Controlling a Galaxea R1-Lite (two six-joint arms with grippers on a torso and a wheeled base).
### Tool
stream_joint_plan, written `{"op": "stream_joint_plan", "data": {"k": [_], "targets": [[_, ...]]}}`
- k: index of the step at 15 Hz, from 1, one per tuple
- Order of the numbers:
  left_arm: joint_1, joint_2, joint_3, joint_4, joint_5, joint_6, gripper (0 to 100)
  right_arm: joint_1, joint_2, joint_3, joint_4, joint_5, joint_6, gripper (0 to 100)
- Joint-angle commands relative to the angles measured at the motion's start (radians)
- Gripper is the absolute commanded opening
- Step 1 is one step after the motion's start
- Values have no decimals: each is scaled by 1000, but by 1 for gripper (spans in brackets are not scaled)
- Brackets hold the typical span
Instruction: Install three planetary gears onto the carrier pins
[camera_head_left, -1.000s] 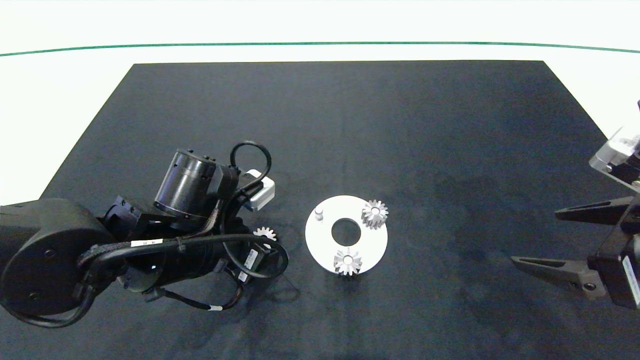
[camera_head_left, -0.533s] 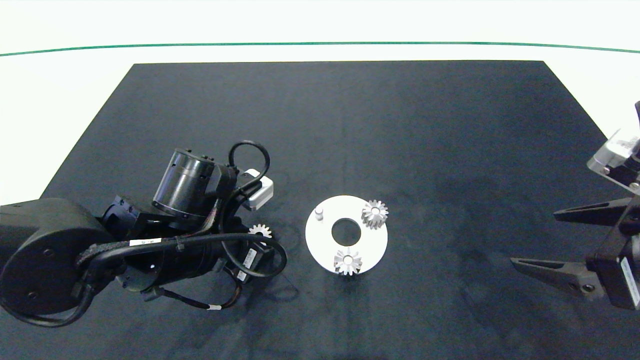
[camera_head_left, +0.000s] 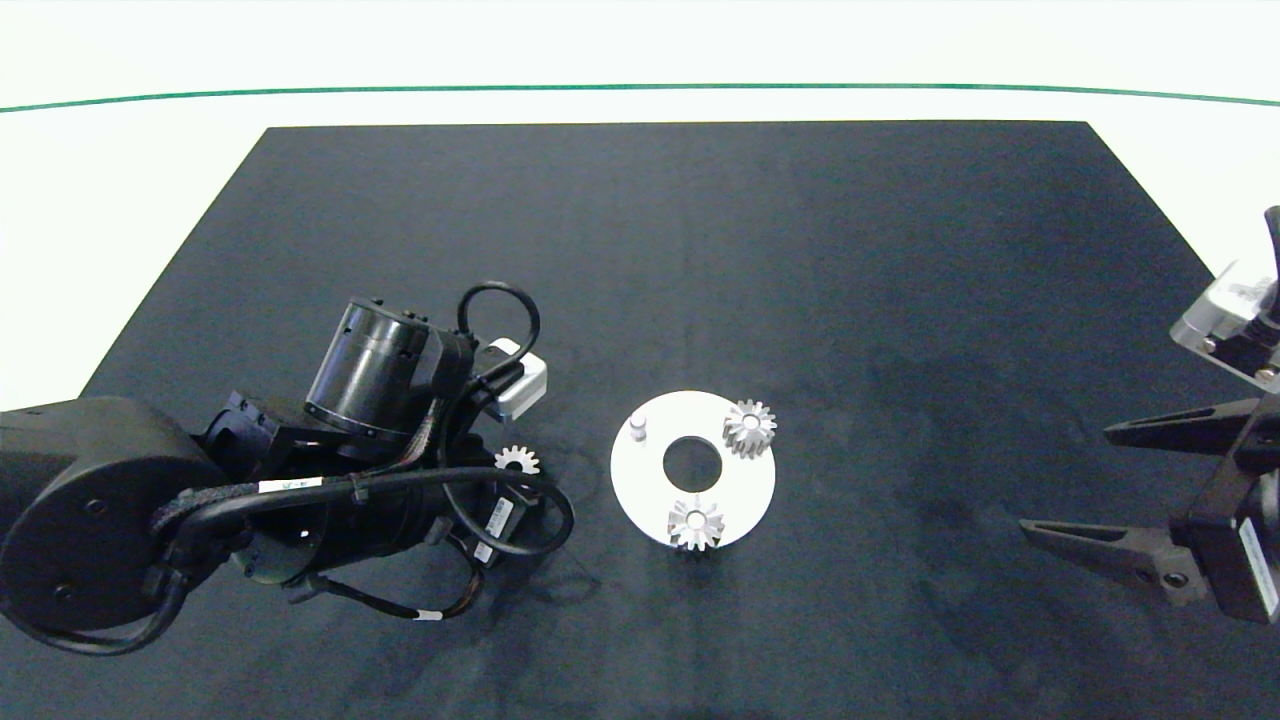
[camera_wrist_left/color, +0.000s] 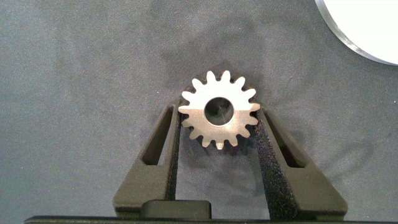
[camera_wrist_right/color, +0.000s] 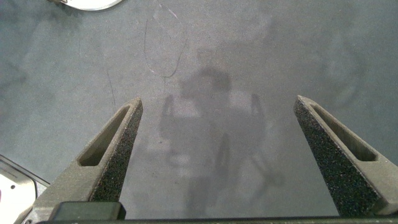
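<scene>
Gripping the third planetary gear (camera_wrist_left/color: 219, 111) between the fingers of the left gripper (camera_wrist_left/color: 219, 134), left of centre in the head frame. Sitting flat, bore facing up, teeth pointed, silver. Lying to its right: the white disc (camera_head_left: 745, 495), with the bare carrier pin (camera_head_left: 638, 426) on the disc's upper left, nearest this arm. Already seating two gears (camera_head_left: 749, 427) on the other pins. Hanging wide open, empty, at the right edge: the right gripper (camera_head_left: 1075, 485).

Third gear (camera_head_left: 517, 461) half hidden under the left arm (camera_head_left: 300, 480); white disc (camera_wrist_left/color: 367, 28) cut off at the wrist view's edge.
</scene>
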Motion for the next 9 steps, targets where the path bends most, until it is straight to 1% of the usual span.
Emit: {"op": "stream_joint_plan", "data": {"k": [1,3,4,5,7,9], "targets": [[0,-3,0,0,1,1,28,3,3,2,3,0,-2,100],[-1,-9,2,0,1,1,23,10,3,16,0,0,-2,100],[-1,-22,3,6,0,7,22,23,3,18,0,0,-2,100],[-3,-28,3,17,0,21,20,36,2,22,1,0,-2,100],[-1,-38,3,26,1,22,16,52,2,25,1,0,-2,100],[-1,-45,3,26,0,21,11,50,2,25,1,0,-2,100]]}}
